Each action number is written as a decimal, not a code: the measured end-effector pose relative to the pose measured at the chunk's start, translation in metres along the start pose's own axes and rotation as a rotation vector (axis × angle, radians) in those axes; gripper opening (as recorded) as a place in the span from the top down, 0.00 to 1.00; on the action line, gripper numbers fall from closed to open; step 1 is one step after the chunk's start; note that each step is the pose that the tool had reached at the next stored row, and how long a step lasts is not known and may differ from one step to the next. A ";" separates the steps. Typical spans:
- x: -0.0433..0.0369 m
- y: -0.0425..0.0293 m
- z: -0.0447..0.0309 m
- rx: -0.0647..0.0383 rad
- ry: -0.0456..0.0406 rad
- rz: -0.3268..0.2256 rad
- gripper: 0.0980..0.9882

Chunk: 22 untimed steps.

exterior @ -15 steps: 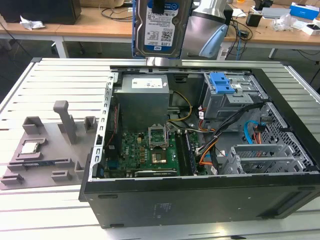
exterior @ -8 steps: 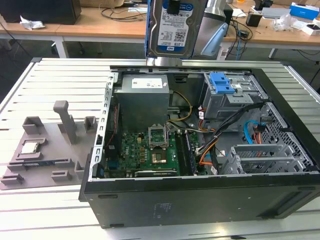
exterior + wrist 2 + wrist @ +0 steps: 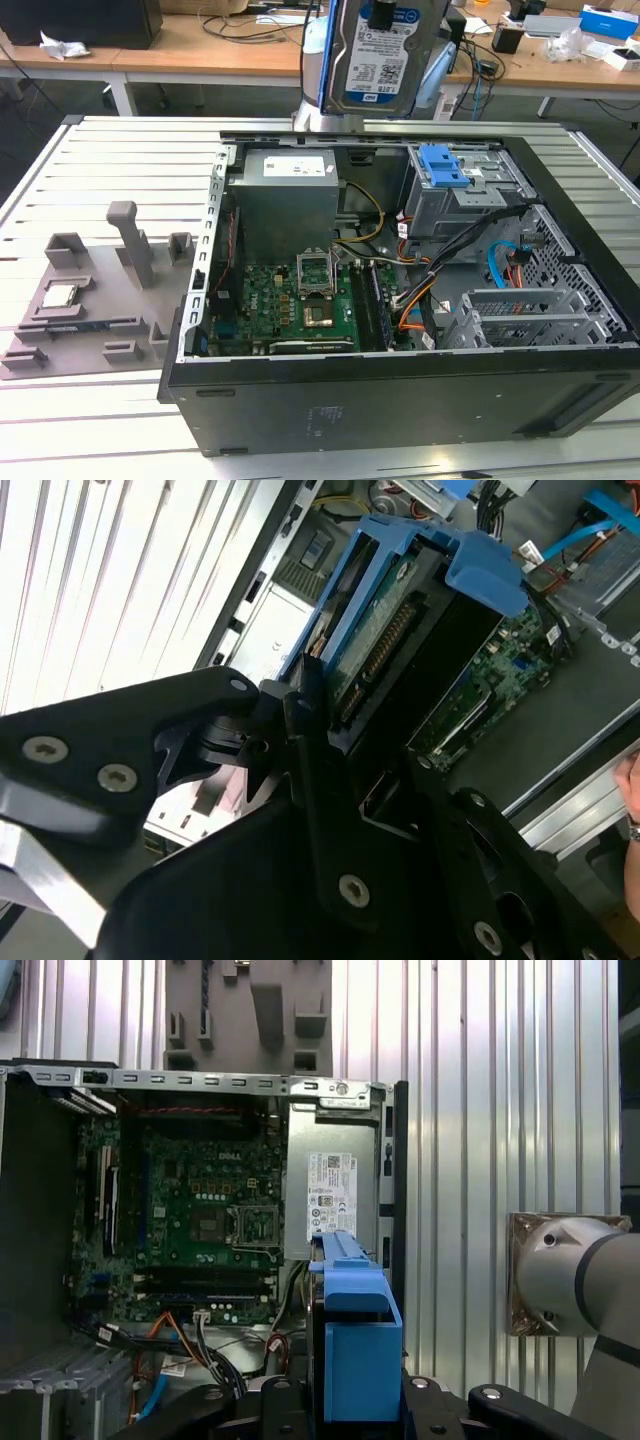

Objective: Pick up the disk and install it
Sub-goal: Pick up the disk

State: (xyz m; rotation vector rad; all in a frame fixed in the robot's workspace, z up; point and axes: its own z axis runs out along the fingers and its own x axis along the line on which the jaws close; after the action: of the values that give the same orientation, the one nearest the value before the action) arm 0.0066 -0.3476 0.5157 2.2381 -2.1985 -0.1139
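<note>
The disk (image 3: 380, 50), a silver drive with a blue-and-white label in a bright blue carrier, hangs upright above the far edge of the open computer case (image 3: 400, 400) in the exterior view. My gripper (image 3: 350, 730) is shut on it, its black fingers (image 3: 300, 705) clamped on the carrier's sides. In the first wrist view the blue carrier (image 3: 355, 1340) shows end-on between the gripper (image 3: 350, 1405) fingers, over the case's power supply (image 3: 335, 1190). The disk's underside with its circuit board (image 3: 385, 645) faces the second wrist view.
Inside the case are a green motherboard (image 3: 300, 295), a grey power supply (image 3: 290, 200), a metal drive cage (image 3: 465, 200) with a blue latch (image 3: 443, 165), and loose cables (image 3: 440, 280). A grey parts fixture (image 3: 90, 290) lies at the exterior view's left. A person's hand (image 3: 630, 790) shows beside the case.
</note>
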 end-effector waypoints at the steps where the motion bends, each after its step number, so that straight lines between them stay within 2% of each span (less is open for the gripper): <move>1: 0.0001 -0.0034 -0.0002 0.000 0.0000 0.000 0.70; 9: 0.0006 -0.0337 -0.0018 -0.001 0.0001 0.000 0.70; 13: 0.0009 -0.0553 -0.0030 -0.001 0.0000 0.000 0.70; 17: 0.0011 -0.0685 -0.0037 -0.002 0.0000 0.000 0.70; 18: 0.0012 -0.0738 -0.0039 -0.002 -0.0001 0.000 0.70; 19: 0.0013 -0.0772 -0.0041 -0.002 -0.0001 0.000 0.70; 22: 0.0013 -0.0782 -0.0042 -0.002 0.0000 0.000 0.70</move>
State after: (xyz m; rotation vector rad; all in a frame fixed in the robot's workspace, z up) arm 0.0849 -0.3476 0.5157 2.2368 -2.1977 -0.1160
